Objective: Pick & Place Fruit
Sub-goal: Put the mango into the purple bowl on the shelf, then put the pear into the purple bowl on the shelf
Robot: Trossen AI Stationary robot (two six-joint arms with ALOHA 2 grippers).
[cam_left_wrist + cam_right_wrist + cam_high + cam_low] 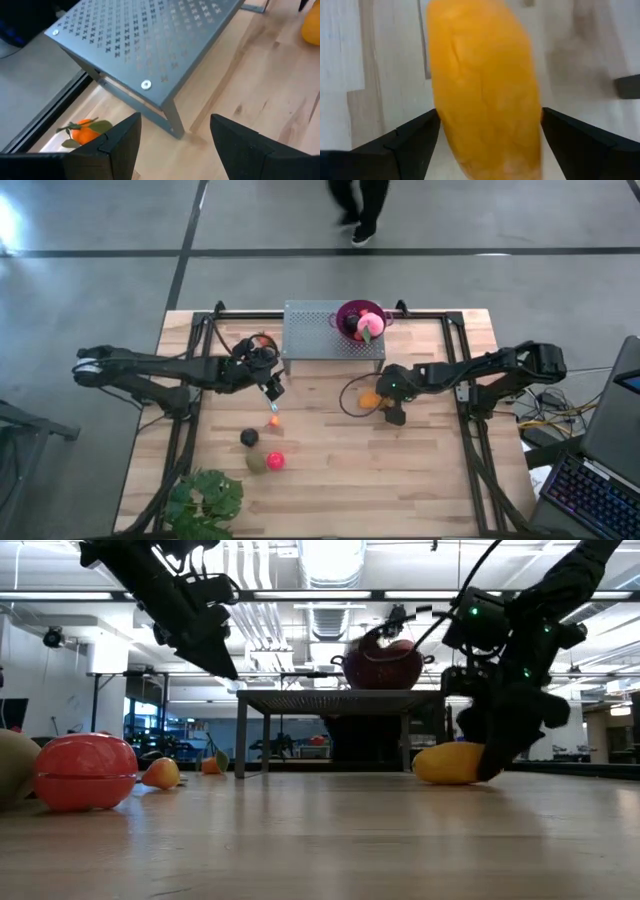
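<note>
1. My right gripper (392, 412) sits centre-right of the high view, jaws apart around the orange fruit (485, 90) on the table (420, 480), not touching it.
2. My left gripper (172, 142) hangs centre-left, jaws apart, empty.

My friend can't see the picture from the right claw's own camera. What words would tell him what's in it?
A big orange-yellow toy fruit fills the middle of the picture, lying on the pale wooden table. The right claw is open, with one dark finger on each side of the fruit and no visible gaps between.
</note>
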